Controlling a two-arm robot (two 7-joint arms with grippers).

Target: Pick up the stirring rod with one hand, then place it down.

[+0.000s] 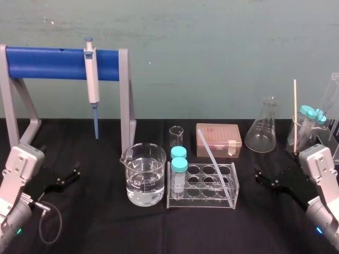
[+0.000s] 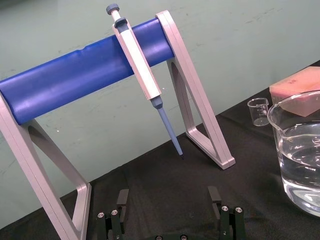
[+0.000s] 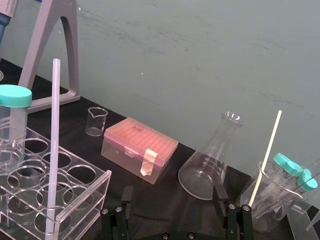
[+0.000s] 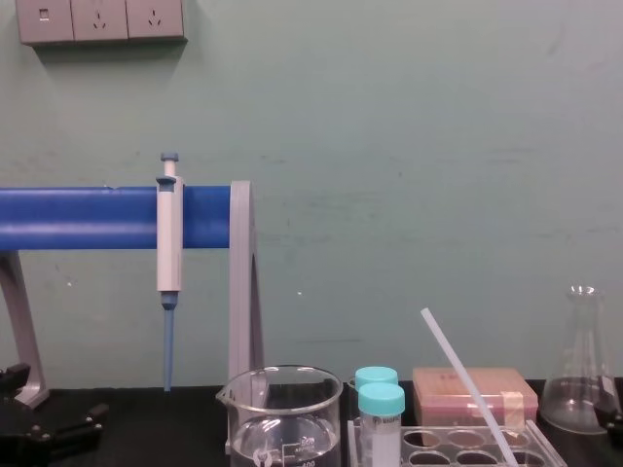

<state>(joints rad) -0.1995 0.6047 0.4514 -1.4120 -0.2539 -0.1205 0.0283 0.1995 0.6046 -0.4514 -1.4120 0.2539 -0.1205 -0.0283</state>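
Note:
The stirring rod (image 1: 215,160) is a thin translucent white rod leaning tilted in the clear tube rack (image 1: 229,199) at the table's middle; it also shows in the right wrist view (image 3: 52,150) and the chest view (image 4: 467,384). My right gripper (image 1: 267,180) rests low over the black table to the right of the rack, open and holding nothing, its fingers (image 3: 127,196) wide apart. My left gripper (image 1: 62,177) sits open near the table's left side, left of the water beaker, its fingers (image 2: 122,199) spread with nothing between them.
A water-filled beaker (image 1: 143,174) stands left of the rack, which holds two teal-capped tubes (image 1: 179,172). Behind are a small beaker (image 1: 176,136), a pink box (image 1: 218,139) and a glass flask (image 1: 263,127). A pipette (image 1: 92,84) hangs on the blue stand (image 1: 47,56). Far right, a cream stick (image 1: 295,114) stands in a beaker.

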